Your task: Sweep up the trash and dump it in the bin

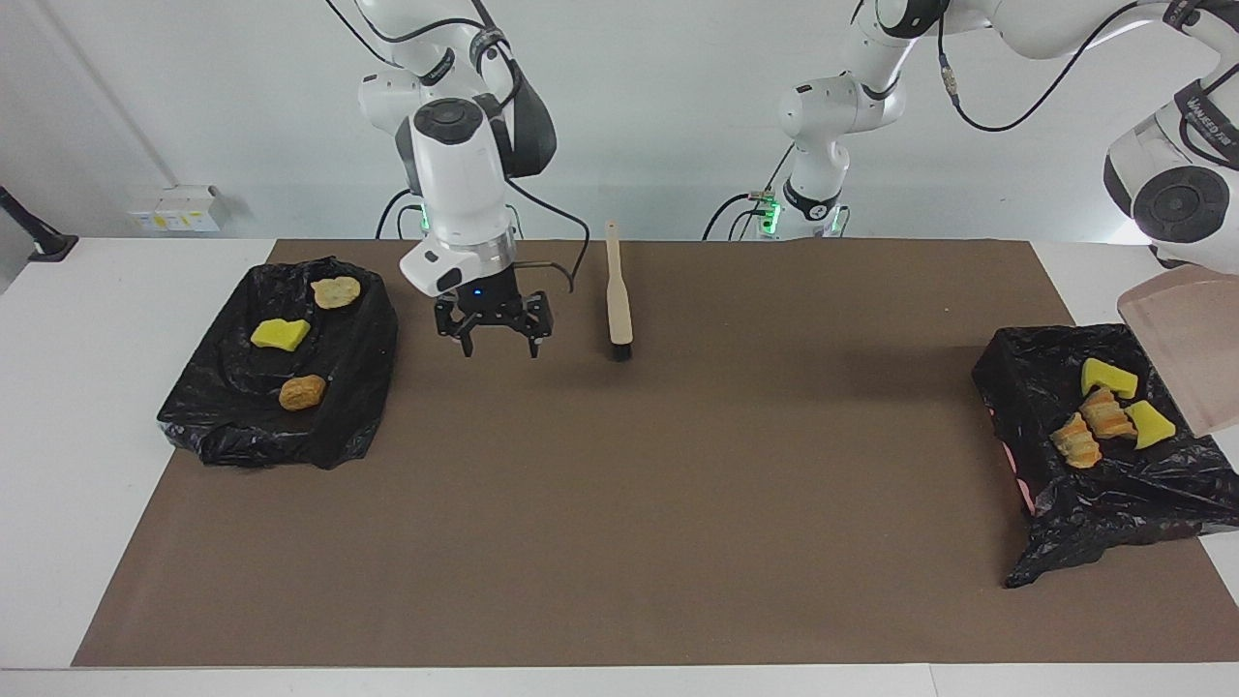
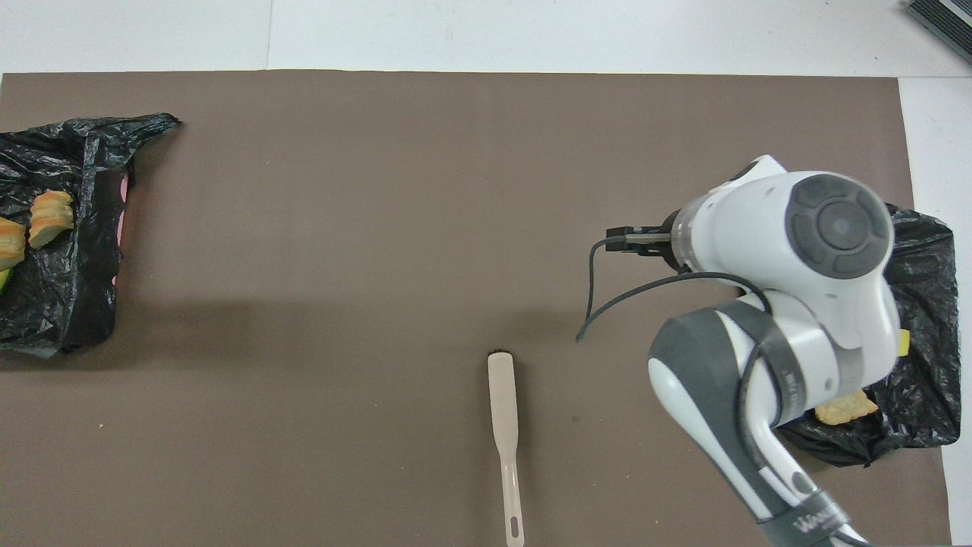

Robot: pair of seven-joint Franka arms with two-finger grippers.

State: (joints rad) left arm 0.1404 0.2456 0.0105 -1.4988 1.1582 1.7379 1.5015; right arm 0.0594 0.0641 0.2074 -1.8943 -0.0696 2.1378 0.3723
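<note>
The beige dustpan (image 1: 1189, 344) hangs steeply tipped over the black-bagged bin (image 1: 1026, 373) at the left arm's end of the table, under the left arm's hand. The left gripper itself is out of view. The trash lies in that bin: yellow sponge pieces (image 1: 1105, 378) and tan bread chunks (image 1: 1076, 440). The overhead view shows the chunks (image 2: 51, 218) at its edge. My right gripper (image 1: 500, 348) hangs open and empty over the mat, between the brush (image 1: 618, 302) and the other bin. The brush (image 2: 503, 425) lies flat on the mat.
A second black-bagged bin (image 1: 368, 387) sits at the right arm's end, holding a yellow sponge (image 1: 280, 334) and two bread chunks (image 1: 302, 392). In the overhead view the right arm covers much of this bin (image 2: 923, 380). A brown mat (image 1: 619, 503) covers the table.
</note>
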